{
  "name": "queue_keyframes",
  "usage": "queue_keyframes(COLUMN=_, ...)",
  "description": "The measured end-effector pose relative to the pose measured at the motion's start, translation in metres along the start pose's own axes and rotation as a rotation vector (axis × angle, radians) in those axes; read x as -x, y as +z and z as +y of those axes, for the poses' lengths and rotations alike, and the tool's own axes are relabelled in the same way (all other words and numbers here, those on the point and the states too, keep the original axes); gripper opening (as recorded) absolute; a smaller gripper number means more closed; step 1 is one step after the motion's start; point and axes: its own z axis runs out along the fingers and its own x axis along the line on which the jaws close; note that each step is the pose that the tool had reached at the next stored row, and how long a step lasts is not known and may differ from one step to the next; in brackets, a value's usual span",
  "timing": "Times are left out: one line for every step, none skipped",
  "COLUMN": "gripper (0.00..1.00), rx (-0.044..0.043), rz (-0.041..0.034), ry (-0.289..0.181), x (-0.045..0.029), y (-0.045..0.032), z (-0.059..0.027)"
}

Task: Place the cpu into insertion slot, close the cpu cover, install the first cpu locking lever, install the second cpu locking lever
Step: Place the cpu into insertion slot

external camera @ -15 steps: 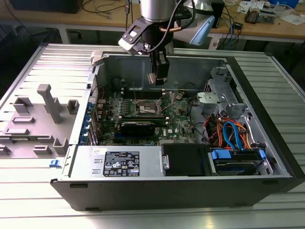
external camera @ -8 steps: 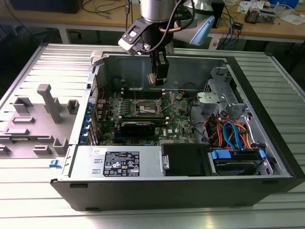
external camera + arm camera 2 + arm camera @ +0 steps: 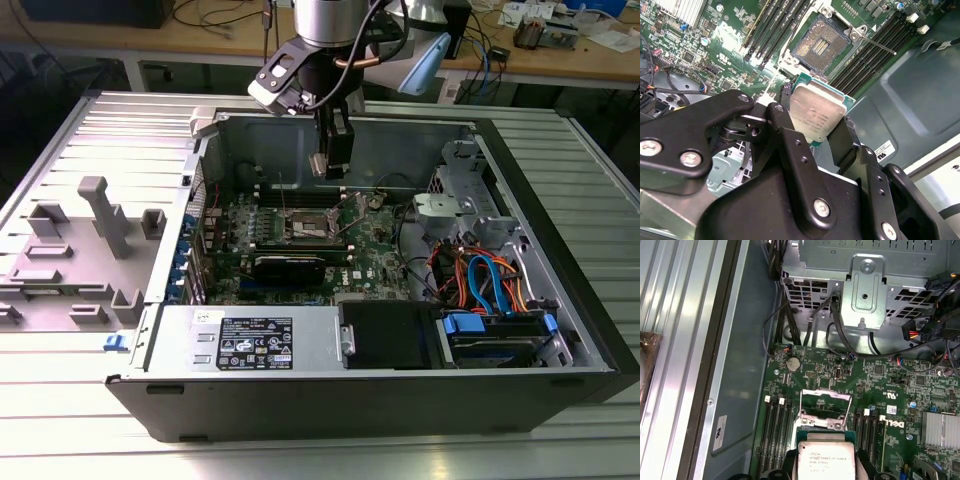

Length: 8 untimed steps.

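My gripper (image 3: 333, 168) hangs over the green motherboard (image 3: 370, 250) inside the open computer case, shut on the cpu (image 3: 817, 117). The silvery square chip sits edge-on between the two black fingers (image 3: 785, 120). It also appears in the first wrist view, the cpu (image 3: 826, 460) with the gripper (image 3: 826, 469) around it. The insertion slot (image 3: 822, 42) lies bare a short way beyond the chip, its dark pin field showing; the insertion slot (image 3: 308, 228) is below and slightly to the exterior view's left of the gripper. The cpu cover (image 3: 823, 415) stands raised. A thin locking lever (image 3: 879, 46) sticks out beside the socket.
Long black memory slots (image 3: 775, 30) flank the socket. A black card (image 3: 290, 265) lies just in front of it. The power supply (image 3: 245, 340) and a drive cage with orange and blue cables (image 3: 490, 280) fill the near side. Case walls (image 3: 400, 145) surround the board. Grey fixtures (image 3: 100, 220) stand outside.
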Motion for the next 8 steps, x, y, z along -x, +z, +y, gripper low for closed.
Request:
queue_keyframes(gripper=0.55, rx=0.0, rz=0.0, ry=0.0, x=0.0, y=0.0, z=0.0)
queue_keyframes(gripper=0.55, rx=0.0, rz=0.0, ry=0.0, x=0.0, y=0.0, z=0.0)
queue_keyframes(gripper=0.55, rx=0.0, rz=0.0, ry=0.0, x=0.0, y=0.0, z=0.0)
queue_keyframes(gripper=0.55, rx=0.0, rz=0.0, ry=0.0, x=0.0, y=0.0, z=0.0)
queue_keyframes(gripper=0.55, rx=-0.0001, rz=-0.0001, ry=0.0, x=0.0, y=0.0, z=0.0)
queue_keyframes(gripper=0.55, rx=-0.0001, rz=0.0, ry=0.001, x=0.0, y=0.0002, z=0.0)
queue_keyframes(gripper=0.55, rx=0.0001, rz=-0.0005, ry=0.006, x=0.0, y=0.0003, z=0.0)
queue_keyframes(gripper=0.55, rx=0.0003, rz=-0.0014, ry=0.016, x=0.0, y=0.0007, z=-0.0001)
